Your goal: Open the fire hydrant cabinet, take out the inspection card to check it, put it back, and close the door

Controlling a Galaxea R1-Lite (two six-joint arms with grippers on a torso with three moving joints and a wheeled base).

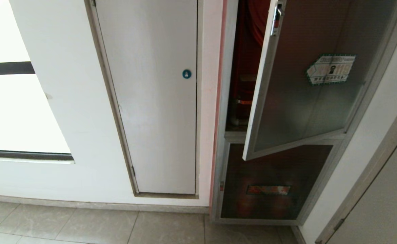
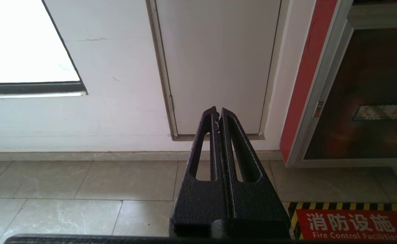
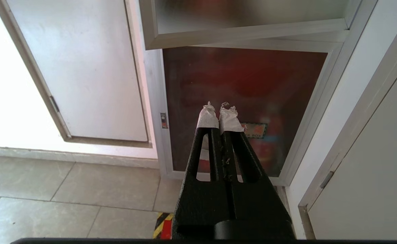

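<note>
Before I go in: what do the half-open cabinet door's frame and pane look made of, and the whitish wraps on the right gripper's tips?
The door: brushed silver metal frame, probably aluminium, with a dull linear sheen; dark tinted pane, glass or possibly acrylic, showing soft reflections. The right gripper, shut: whitish tip wraps look like crinkled tape or cloth, with frayed tops. I cannot tell which.

floor sign [image 2: 351, 225]: red w/ hazard stripes, "消防设施 / Fire Control Facilities"
lower panel label [image 3: 255, 130]: ends "BOX", rest hidden
door [image 1: 306, 101] sticker [image 1: 330, 69]: text unreadable
</note>
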